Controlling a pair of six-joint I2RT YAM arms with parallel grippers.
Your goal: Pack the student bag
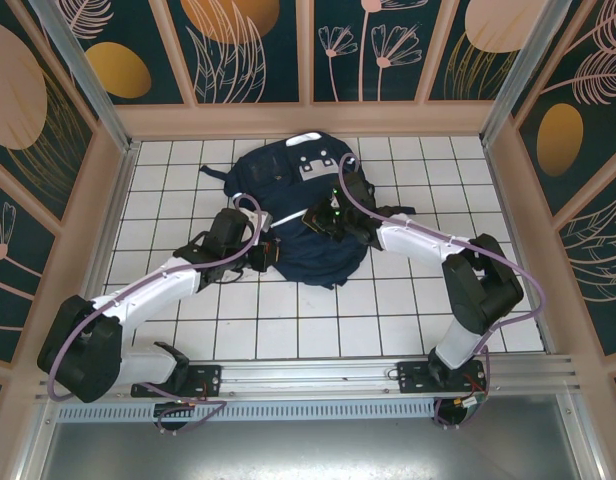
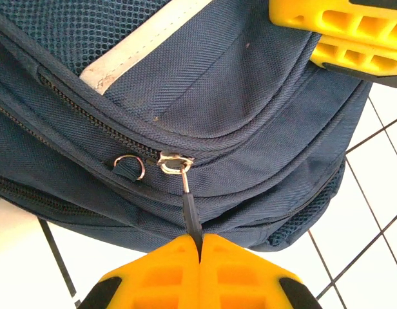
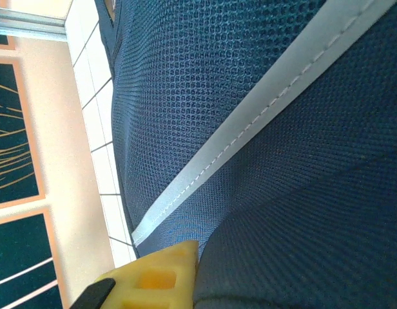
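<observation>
Left gripper: yellow ribbed plastic fingers pressed fully together, clamped on the black zipper pull. The pull is a thin, stiff tab hanging from a silver metal slider. Just left of the slider there's a small metal ring on a fabric loop. The zip track curves along a piped seam, dark coil teeth.

Right gripper: on top of the bag's middle. The left wrist view shows its two yellow fingers nearly together. In its own view one finger sits against a bulging fold. It looks like it pinches bag fabric, but the other finger is hidden, so not certain.

Student bag: lying flat on the white tiled table, centre-back, between the two arms, with both grippers on it. Dark navy. Woven nylon canvas on the pocket panels, honeycomb mesh on the upper panel. White reflective stripe is flat tape, stitched along its edge, running diagonally. Grey-white patches near the top end; any marks on them are too small to read. Black straps spread to the right.

Table has square tiles and dark grout lines. Wall panels are dark teal with a pale leaf and flower print and orange rounds, in peach-coloured frames.
</observation>
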